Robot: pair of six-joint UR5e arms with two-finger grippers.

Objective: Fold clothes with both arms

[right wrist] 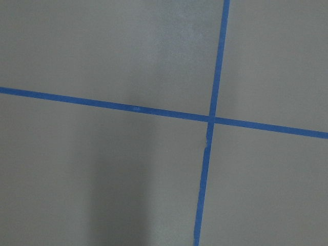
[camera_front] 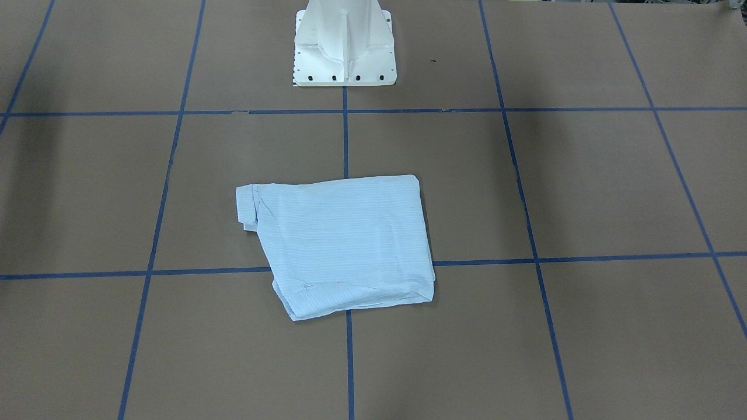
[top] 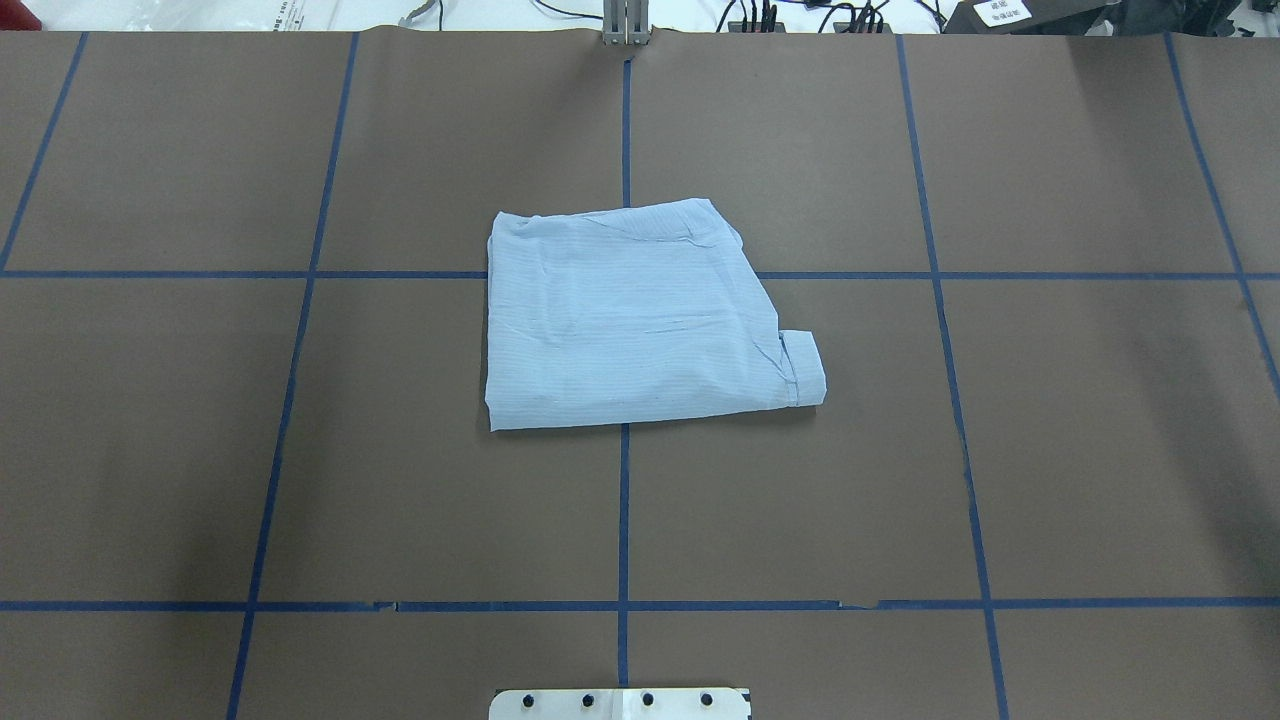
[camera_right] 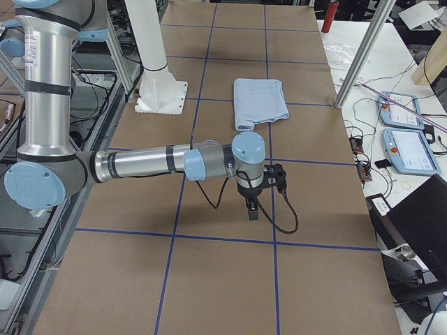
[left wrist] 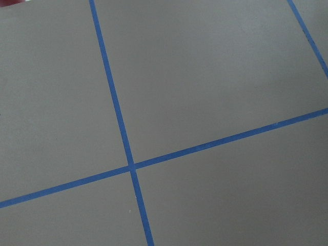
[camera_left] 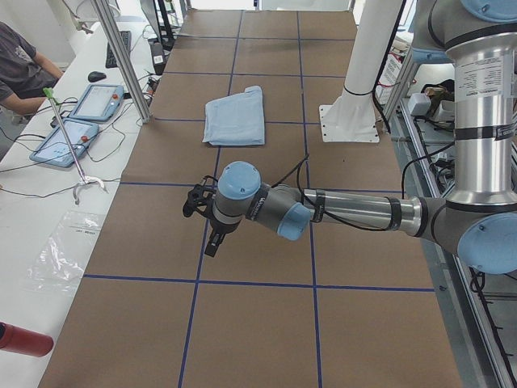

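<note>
The clothes are one pale-blue striped shirt (camera_front: 341, 245), lying folded into a compact, roughly square bundle at the middle of the brown table (top: 630, 320), with a cuff sticking out on the robot's right. Nothing touches it. My left arm reaches out well above the table's left end, far from the shirt (camera_left: 236, 115). Its gripper (camera_left: 212, 242) points down, and I cannot tell whether it is open or shut. My right arm does the same at the right end, away from the shirt (camera_right: 260, 101). Its gripper (camera_right: 252, 209) also cannot be judged. Both wrist views show only table and tape.
Blue tape lines (top: 624, 520) split the brown table into squares. The white pedestal base (camera_front: 344, 52) stands behind the shirt. A side bench holds tablets (camera_left: 77, 121), cables and a grabber tool, with a seated person (camera_left: 20, 69) beside it. Aluminium posts (camera_right: 356, 63) rise at the table's edge.
</note>
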